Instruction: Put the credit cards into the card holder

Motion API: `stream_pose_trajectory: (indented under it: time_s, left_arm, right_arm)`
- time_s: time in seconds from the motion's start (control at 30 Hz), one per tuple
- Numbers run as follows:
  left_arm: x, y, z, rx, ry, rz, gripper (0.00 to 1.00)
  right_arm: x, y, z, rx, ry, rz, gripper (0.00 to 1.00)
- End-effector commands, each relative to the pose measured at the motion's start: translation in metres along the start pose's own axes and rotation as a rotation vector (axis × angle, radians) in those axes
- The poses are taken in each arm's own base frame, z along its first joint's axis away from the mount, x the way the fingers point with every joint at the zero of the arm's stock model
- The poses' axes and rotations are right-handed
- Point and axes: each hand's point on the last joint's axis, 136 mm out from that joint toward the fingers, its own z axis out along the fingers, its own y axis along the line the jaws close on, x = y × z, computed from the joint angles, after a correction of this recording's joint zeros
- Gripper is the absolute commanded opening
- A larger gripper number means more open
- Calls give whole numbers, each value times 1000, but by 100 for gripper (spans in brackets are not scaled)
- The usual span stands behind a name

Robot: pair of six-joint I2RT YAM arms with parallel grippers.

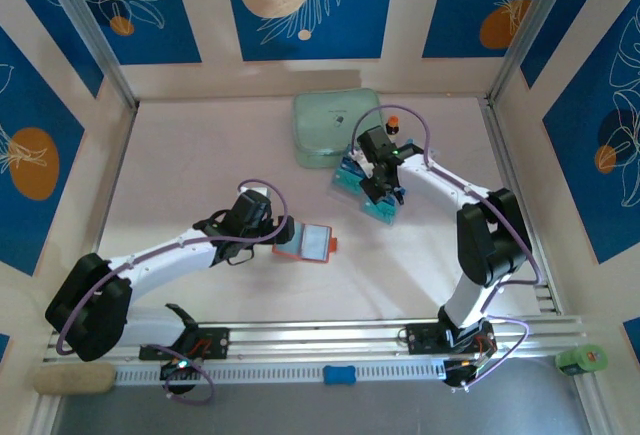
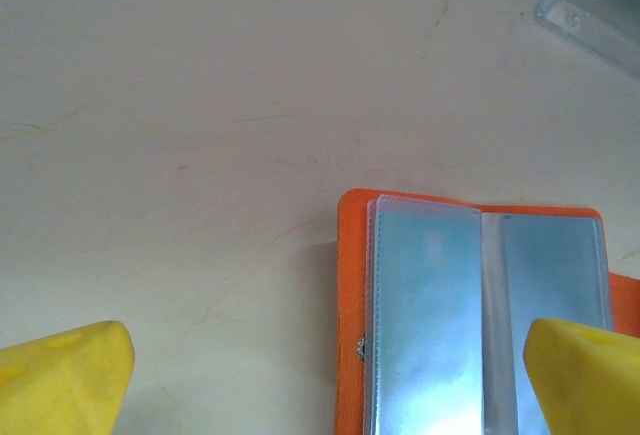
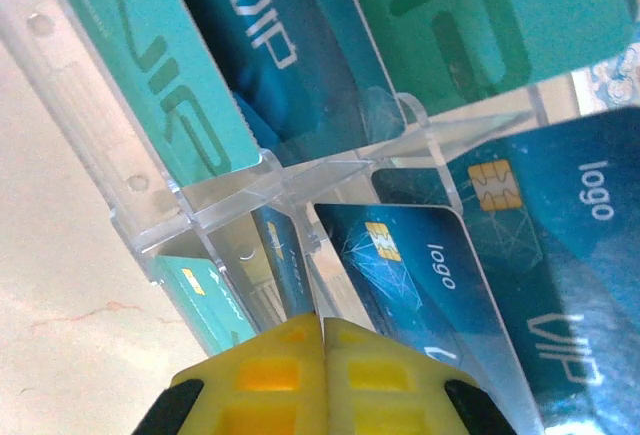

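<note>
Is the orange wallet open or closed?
Open. The card holder lies spread flat on the table, both halves apart, its clear sleeves facing up.

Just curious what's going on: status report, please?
Left fingers open over open card holder. Right fingers shut at clear tray of credit cards; grip unclear. Nothing blocking.

Bright, even light from above; the arms (image 1: 170, 255) cast only faint, soft shadows on the table (image 1: 200, 165). In the left wrist view white glare washes the clear sleeves of the holder (image 2: 350, 285) and the left fingers (image 2: 60, 380) are blurred. In the right wrist view the cards (image 3: 415, 260) are sharp, the tray (image 3: 100, 135) glints, the right fingers (image 3: 270, 375) look soft
</note>
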Motion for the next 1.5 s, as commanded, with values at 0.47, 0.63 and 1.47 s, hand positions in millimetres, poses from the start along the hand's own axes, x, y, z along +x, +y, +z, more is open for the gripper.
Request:
stream_pose_trajectory:
  time_s: [0.47, 0.63, 1.47]
  left_arm:
    - [-16, -8, -11, 20, -13, 39, 100]
    - [-20, -9, -10, 8, -10, 66, 100]
    - [-3, 11, 29, -147, 135, 238, 100]
  right_arm:
    - [-23, 11, -74, -80, -176, -24, 0]
    - [-24, 14, -93, -118, -232, 24, 0]
    - [3, 109, -95, -789, -366, 749, 0]
